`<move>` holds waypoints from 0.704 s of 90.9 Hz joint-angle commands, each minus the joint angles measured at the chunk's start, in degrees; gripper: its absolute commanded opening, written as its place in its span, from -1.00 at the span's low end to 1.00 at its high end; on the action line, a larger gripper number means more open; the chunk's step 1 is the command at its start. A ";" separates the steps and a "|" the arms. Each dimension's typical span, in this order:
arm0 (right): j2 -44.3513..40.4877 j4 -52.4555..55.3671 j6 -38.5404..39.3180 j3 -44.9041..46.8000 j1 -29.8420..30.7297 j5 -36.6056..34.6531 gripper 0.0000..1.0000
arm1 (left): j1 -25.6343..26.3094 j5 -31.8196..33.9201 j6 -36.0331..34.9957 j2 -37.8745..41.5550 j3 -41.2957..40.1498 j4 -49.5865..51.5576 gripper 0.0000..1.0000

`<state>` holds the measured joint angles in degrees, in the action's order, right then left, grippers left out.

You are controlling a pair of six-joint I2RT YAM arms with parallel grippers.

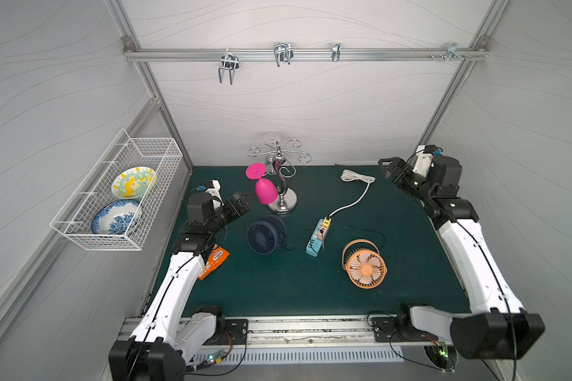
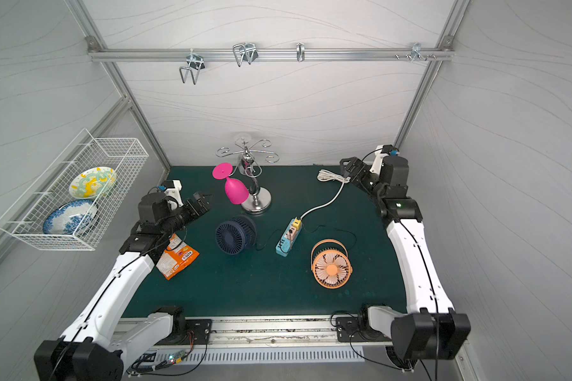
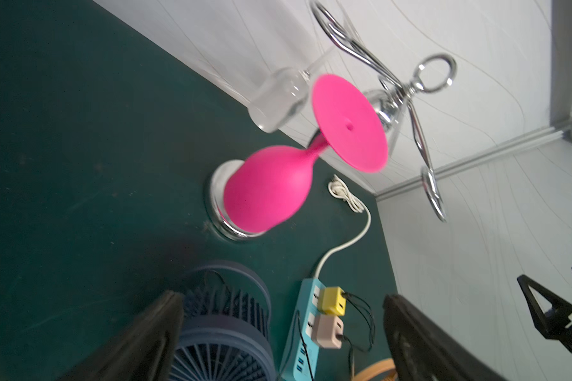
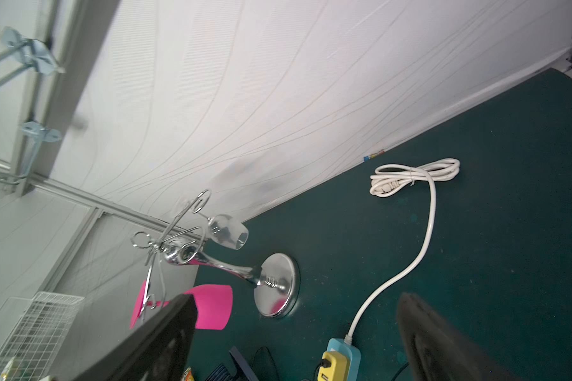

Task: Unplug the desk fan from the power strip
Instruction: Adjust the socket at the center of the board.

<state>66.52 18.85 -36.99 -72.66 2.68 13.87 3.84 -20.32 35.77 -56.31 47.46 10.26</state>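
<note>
Desk fan (image 1: 265, 233), navy blue with a slatted grille, stands near the middle of the green desk (image 1: 278, 290), just in front of the chrome base of a glass rack (image 1: 281, 194) from which a pink goblet (image 1: 265, 191) hangs upside down. Its thin black cable (image 1: 294, 242) trails across the desk to the light-blue power strip (image 1: 317, 237), which lies close beside it on the right arm's side. There a small pink plug adapter (image 1: 321, 233) sits pushed into a socket, next to a yellow adapter (image 1: 326, 221) at the end where the thick white cord (image 1: 354, 201) leaves the strip and runs to a coil near the back wall. An orange fan (image 1: 365, 265) with a handle lies beyond the strip, nearer the front edge. The left pincer (image 1: 241, 199) hovers above the desk just beside the navy fan, released, jaws spread wide with nothing between them; its wrist view looks down on the fan and both adapters. The right pincer (image 1: 392, 170) hangs raised near the back right corner, well apart from the strip, likewise released and empty. An orange snack packet (image 1: 215, 260) lies partly under the left arm.
</note>
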 commanded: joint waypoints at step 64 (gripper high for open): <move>-1.11 24.30 8.48 4.84 11.29 -0.43 0.98 | 44.00 18.11 -4.93 -2.32 -1.67 7.49 0.64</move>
<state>68.20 39.59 -31.09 -70.70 12.64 16.10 43.18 -6.11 31.62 -55.86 46.78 20.40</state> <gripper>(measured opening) 0.991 0.845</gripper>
